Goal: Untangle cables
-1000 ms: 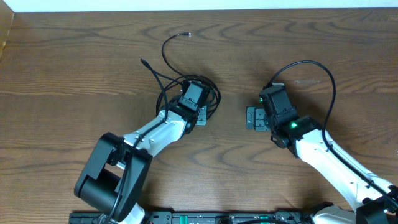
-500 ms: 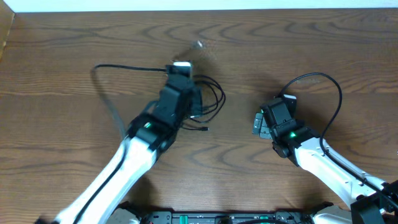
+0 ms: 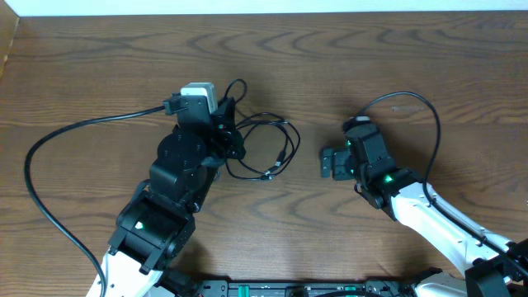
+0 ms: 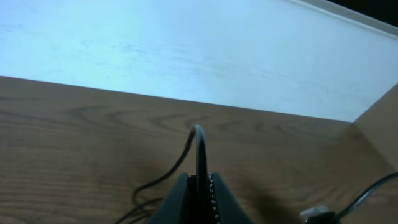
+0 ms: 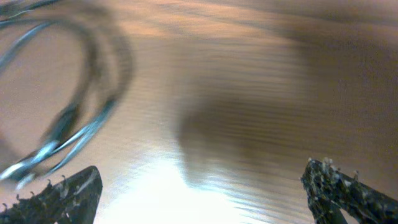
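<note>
I've got left jaws pinching the black cable (image 4: 199, 149) | right jaws spread wide, low over bench (image 3: 396, 49)

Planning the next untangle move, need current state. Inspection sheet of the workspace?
Surface: wooden table, bare grain.
Job's things: black cable in loose loops between the two grippers, a plug end lying on the table; no white one seen.
Clutter: nothing seen.
Grippers: left gripper shut on the black cable, a loop rising from it; right gripper open, empty, beside the loops.
Cables: thick arm cables arc off the left arm and the right arm.
Surroundings: white wall along the far edge.
</note>
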